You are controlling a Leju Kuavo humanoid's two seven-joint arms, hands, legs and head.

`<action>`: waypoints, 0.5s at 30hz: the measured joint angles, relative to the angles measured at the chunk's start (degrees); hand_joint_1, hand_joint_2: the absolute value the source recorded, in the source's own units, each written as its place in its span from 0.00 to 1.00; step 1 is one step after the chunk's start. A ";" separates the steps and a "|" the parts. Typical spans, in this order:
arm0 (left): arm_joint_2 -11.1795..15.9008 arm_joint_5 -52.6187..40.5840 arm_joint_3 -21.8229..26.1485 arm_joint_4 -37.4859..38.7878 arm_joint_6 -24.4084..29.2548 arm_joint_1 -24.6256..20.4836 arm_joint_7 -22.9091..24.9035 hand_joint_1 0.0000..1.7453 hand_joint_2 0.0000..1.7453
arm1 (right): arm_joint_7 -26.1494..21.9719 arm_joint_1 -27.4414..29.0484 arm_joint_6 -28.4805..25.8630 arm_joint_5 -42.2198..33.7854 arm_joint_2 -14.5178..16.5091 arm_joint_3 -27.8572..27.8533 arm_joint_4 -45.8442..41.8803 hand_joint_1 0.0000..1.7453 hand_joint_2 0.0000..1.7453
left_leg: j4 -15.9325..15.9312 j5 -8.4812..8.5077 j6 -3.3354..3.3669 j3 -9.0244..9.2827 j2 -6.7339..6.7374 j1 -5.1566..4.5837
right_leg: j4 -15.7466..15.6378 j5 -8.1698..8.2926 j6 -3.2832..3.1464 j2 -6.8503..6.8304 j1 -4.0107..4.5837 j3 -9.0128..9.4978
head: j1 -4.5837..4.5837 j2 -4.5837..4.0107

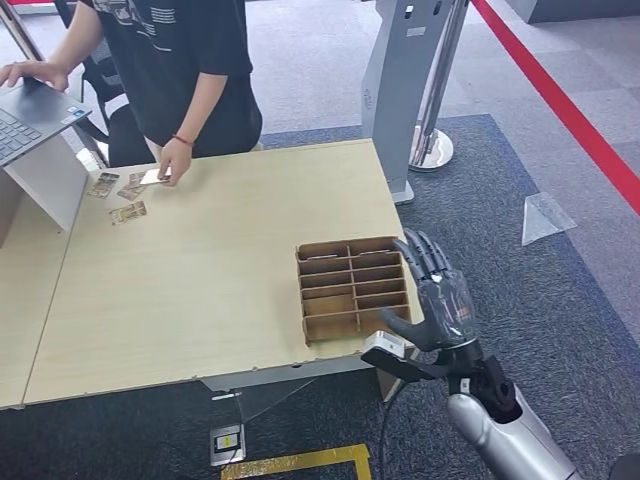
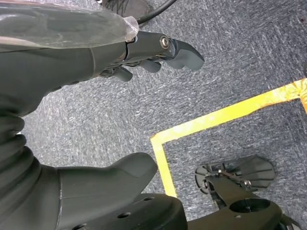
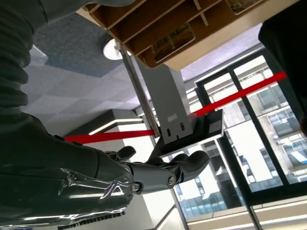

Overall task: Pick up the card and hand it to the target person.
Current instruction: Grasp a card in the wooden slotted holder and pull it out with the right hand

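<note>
Right hand [image 1: 436,290] empty, fingers spread, just beside brown slotted cardboard card rack [image 1: 352,287] (at nine o'clock, slots running crosswise). Left hand [image 2: 145,55] hanging empty, farther off.

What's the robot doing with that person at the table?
The robot is supposed to pick up a card and hand it to someone, but right now it holds nothing. Its right hand hovers open at the table's edge, beside a brown divided tray. Its left hand hangs down over the grey carpet with a yellow line, also holding nothing. Across the table, a person's hand touches a card, with more cards lying nearby and a laptop beside them.
</note>
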 joint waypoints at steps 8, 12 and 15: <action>-0.04 -0.71 0.00 0.00 -0.68 -0.10 -0.15 0.00 1.00 | 5.26 -4.26 9.97 7.16 0.13 0.95 3.49 0.00 1.00 | 0.00 0.00 0.00 0.00 0.00 0.00 | 0.01 0.00 0.00 0.00 0.00 0.01 | 0.00 0.00; -0.17 -0.96 0.00 0.00 -0.95 -0.30 -0.03 0.00 1.00 | 5.73 -6.40 10.31 7.44 0.52 1.54 5.80 0.00 1.00 | 0.00 0.00 0.00 -0.01 0.00 0.00 | 0.01 0.00 0.00 0.00 0.00 0.01 | 0.00 0.00; -0.30 -1.15 0.00 0.00 -0.96 -0.43 0.20 0.00 1.00 | 5.30 -7.99 10.19 6.66 0.75 1.99 7.70 0.00 1.00 | 0.00 0.00 0.00 -0.01 0.00 0.00 | 0.02 0.00 0.00 0.00 0.00 0.01 | 0.00 0.00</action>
